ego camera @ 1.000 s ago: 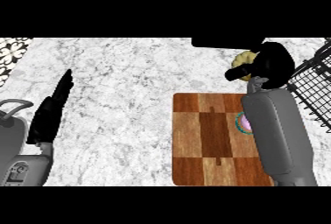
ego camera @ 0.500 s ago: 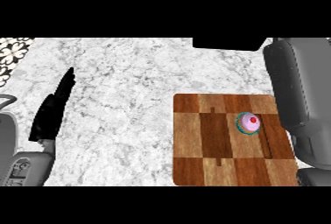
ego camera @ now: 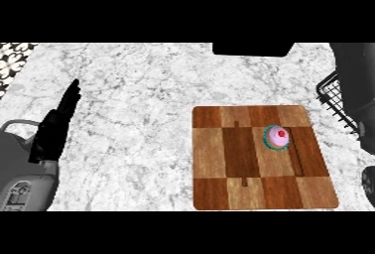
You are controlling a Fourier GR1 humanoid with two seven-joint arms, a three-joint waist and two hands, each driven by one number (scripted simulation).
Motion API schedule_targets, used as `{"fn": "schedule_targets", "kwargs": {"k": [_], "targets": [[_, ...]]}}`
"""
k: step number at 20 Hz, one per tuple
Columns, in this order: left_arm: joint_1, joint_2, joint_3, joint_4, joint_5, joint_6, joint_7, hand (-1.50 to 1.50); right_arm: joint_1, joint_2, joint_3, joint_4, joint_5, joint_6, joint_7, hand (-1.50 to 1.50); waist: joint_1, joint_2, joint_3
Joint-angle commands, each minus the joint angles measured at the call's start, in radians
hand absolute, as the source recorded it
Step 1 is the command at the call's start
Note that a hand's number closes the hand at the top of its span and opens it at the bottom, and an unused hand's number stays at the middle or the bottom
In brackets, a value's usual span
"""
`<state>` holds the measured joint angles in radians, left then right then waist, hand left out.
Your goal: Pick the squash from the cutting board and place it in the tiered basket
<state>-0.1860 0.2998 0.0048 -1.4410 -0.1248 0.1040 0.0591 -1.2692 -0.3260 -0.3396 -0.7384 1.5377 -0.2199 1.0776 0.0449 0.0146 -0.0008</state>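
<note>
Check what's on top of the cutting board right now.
Only a cupcake sits on the cutting board, right of its middle. No squash shows there. The basket is mostly out of view, so its contents can't be told.

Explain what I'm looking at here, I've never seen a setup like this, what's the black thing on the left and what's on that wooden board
This is a view from a humanoid robot's head, looking steeply down at a marble kitchen counter. The black thing at the left is the robot's left hand, on the end of a grey forearm. Its fingers are straight and it holds nothing; it is just resting there.

The wooden cutting board lies on the counter toward the right. On it sits one small item, a pink cupcake with a red spot on top and a teal wrapper. No squash shows on the board.

At the right edge you can see part of a black wire basket, with a large grey shape above it, probably the robot's right arm. The right hand itself is not visible.
</note>
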Motion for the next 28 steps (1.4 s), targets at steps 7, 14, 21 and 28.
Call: {"fn": "schedule_targets", "kwargs": {"k": [7,14,21,28], "targets": [[0.040,-0.020,0.002,-0.017,-0.022,0.016,0.003,0.00,-0.018,-0.163,-0.027,0.244,0.048,-0.021,-0.040,1.50,-0.015,-0.003,0.000],[0.006,-0.021,0.008,-0.008,-0.035,0.021,0.027,0.00,-0.001,-0.273,0.018,0.330,0.142,0.103,-0.021,1.50,-0.029,-0.008,0.001],[0.009,-0.017,0.026,-0.031,-0.023,-0.005,0.042,0.00,0.045,-0.320,-0.011,0.323,0.071,0.129,-0.160,1.50,-0.034,-0.012,0.001],[0.051,0.003,0.052,-0.034,-0.014,-0.035,0.016,0.00,0.184,-0.298,-0.085,0.236,-0.068,0.063,-0.236,1.50,-0.043,-0.015,0.001]]}}
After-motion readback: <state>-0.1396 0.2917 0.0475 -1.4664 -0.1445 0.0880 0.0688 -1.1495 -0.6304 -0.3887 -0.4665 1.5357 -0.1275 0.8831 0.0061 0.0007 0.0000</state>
